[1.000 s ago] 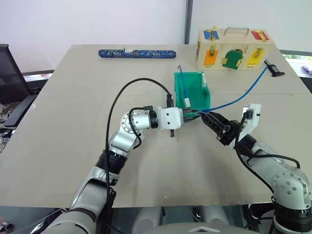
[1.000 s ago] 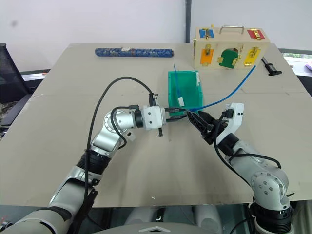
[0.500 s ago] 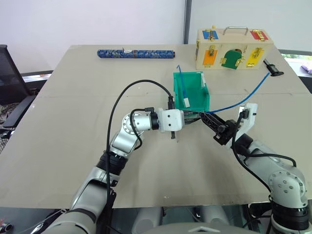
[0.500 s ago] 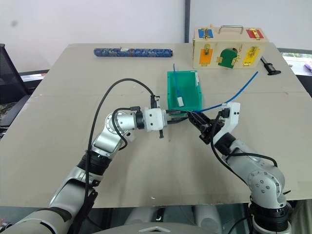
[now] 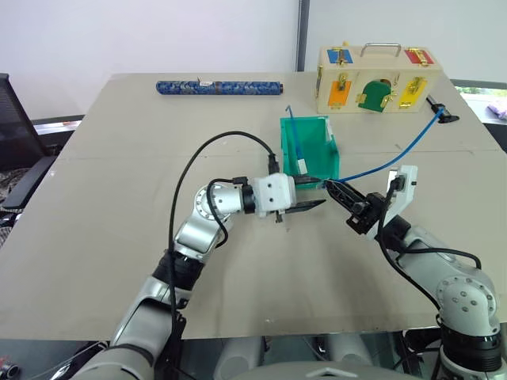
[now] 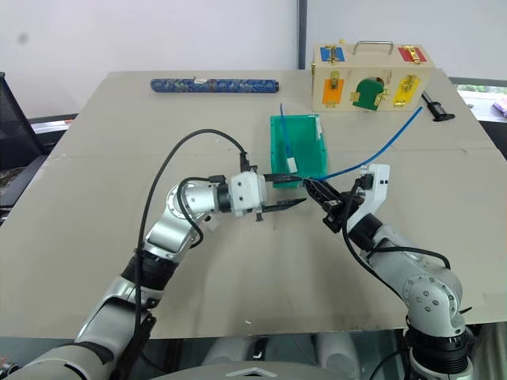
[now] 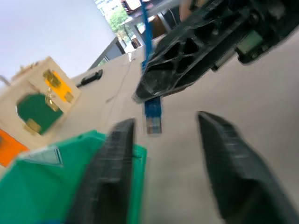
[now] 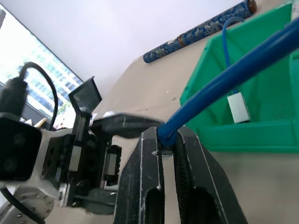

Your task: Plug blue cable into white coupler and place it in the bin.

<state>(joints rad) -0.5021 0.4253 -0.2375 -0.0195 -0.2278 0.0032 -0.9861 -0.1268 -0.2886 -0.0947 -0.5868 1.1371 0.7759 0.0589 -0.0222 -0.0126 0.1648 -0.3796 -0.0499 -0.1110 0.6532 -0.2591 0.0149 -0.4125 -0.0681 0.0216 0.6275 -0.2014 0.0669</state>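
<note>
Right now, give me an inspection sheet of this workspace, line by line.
Surface: tan table, a seam running across it.
Job's things: blue cable runs from the table's far right to the right gripper; its clear plug pokes past the fingers. Teal bin holds a shorter blue cord with a white block. White coupler: that block, on the shorter cord's end.
Clutter: patterned blue roll, wooden latch box, small black tool.
Grippers: left gripper open, beside the plug; right gripper shut on blue cable.
Cables: black wrist lead loops over left arm.
Surroundings: white wall, black chair.
</note>
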